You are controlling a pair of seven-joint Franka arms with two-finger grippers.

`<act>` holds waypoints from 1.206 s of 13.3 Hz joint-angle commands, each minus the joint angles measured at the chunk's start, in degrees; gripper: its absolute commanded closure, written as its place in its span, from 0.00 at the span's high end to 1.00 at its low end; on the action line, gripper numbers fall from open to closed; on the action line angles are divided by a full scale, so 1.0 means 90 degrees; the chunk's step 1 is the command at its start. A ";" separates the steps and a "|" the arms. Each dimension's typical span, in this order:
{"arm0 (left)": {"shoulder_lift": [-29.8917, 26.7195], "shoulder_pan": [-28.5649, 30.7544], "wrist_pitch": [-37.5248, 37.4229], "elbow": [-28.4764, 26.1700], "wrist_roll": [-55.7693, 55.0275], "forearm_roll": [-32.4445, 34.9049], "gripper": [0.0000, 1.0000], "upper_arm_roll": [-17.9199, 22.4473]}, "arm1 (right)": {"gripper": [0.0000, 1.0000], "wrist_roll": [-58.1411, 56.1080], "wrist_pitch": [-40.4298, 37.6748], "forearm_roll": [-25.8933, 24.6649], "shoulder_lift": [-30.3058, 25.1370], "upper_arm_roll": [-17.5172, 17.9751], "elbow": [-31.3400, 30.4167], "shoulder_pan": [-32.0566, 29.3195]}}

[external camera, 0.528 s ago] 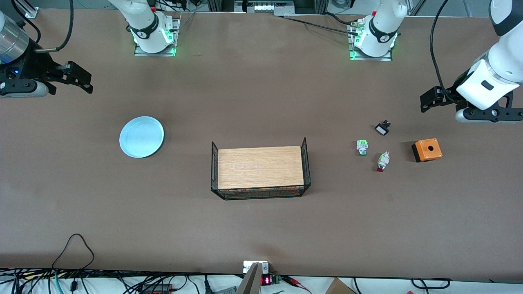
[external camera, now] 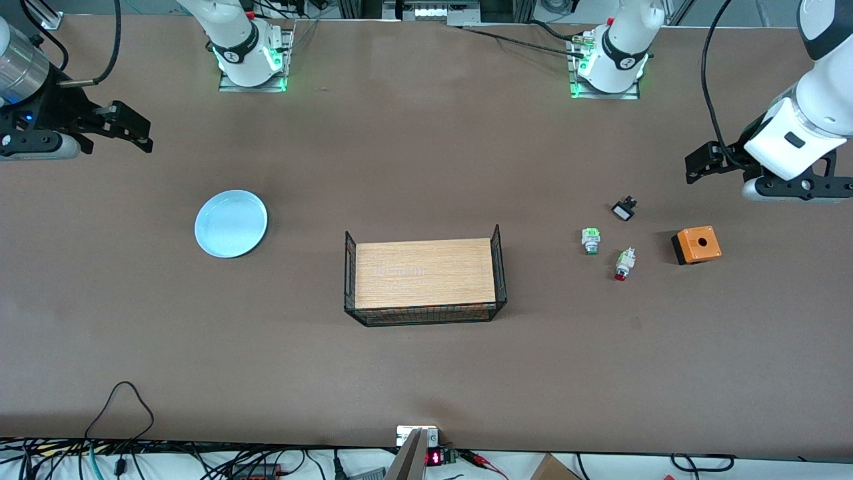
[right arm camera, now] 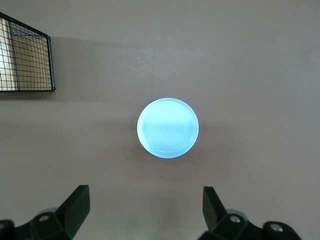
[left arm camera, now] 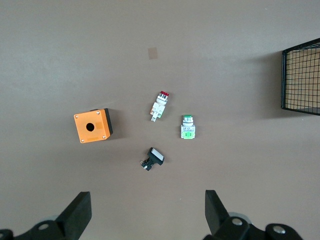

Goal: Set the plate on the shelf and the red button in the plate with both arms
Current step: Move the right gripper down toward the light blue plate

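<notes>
Both hands hang wide and empty: left hand (external camera: pixel 696 163) by my left arm's bench edge, right hand (external camera: pixel 130 127) at its own; plate (external camera: pixel 230 223) and red button (external camera: pixel 622 266) lie untouched; I judge each must descend onto its own piece

surface: brown table (external camera: pixel 426 373) | front edge: tangled cables (external camera: pixel 200 463) | light: even, overhead

Left end effector (left arm camera: pixel 145 220) spread wide above the brown tabletop (left arm camera: pixel 225 60), red button (left arm camera: pixel 159 105) lying on its side, green button (left arm camera: pixel 188 127) just beside it, black-and-white switch (left arm camera: pixel 152 158) near both, orange box (left arm camera: pixel 91 125) apart, wire basket corner (left arm camera: pixel 301 77) at the edge.
</notes>
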 commanded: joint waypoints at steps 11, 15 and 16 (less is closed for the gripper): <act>0.0297 -0.0080 -0.0089 0.0391 -0.0046 -0.0116 1.00 0.0032 | 1.00 -0.0119 0.1556 -0.0509 0.0184 0.0038 -0.2173 0.0705; 0.0308 -0.0090 -0.0519 0.0549 -0.0086 -0.0077 1.00 0.0032 | 1.00 -0.0530 0.3146 -0.0686 0.0175 0.0038 -0.3569 0.0980; 0.0317 -0.0100 -0.0519 0.0558 -0.0095 -0.0106 1.00 0.0032 | 1.00 -0.0530 0.3440 -0.0783 0.0175 0.0038 -0.3853 0.1039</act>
